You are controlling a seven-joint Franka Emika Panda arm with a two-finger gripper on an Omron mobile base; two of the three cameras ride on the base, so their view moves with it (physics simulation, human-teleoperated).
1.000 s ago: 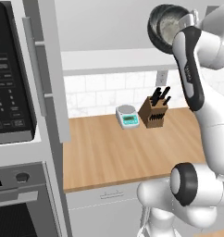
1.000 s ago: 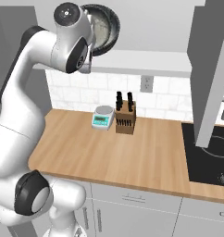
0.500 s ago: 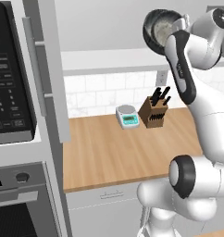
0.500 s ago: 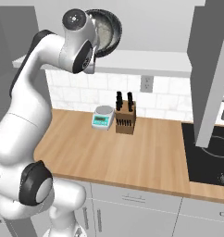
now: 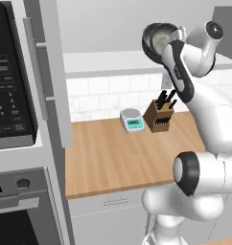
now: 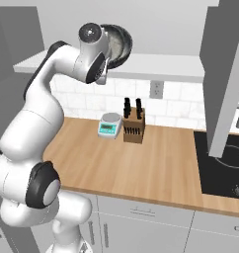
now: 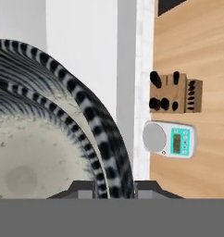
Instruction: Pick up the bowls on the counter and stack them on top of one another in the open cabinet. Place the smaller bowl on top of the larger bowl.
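Claw [image 7: 115, 185]: clenched on the rims of two nested bowls; in the hand view we see the striped rims wedged between the two finger bases, whose tips are cut off by the bottom edge.

Two bowls, dark, ribbed outside, pale speckled inside: held up in the air on edge, their insides turned toward the left base camera [image 5: 158, 42]. From the right base view we see just part of their rims and insides [image 6: 119, 43]; the rest is hidden behind the arm's upper joint. The smaller bowl is nested in the larger. They hang level with the open cabinet's shelf [image 5: 108, 61], before the shelf's right part; whether they touch the shelf we cannot make out.

Cabinet door [image 5: 46, 72]: long, grey, standing open at the right edge of the shelf.

Kitchen scale [image 6: 109, 125], white and teal: near the worktop's [image 6: 156, 163] back edge, just beside the knife block [image 6: 134, 127], on its left.

Stovetop [image 6: 225, 163], black: at the worktop's right end, partly hidden by a grey panel.

Microwave [image 5: 10, 81]: far left, cut off by the picture edge.
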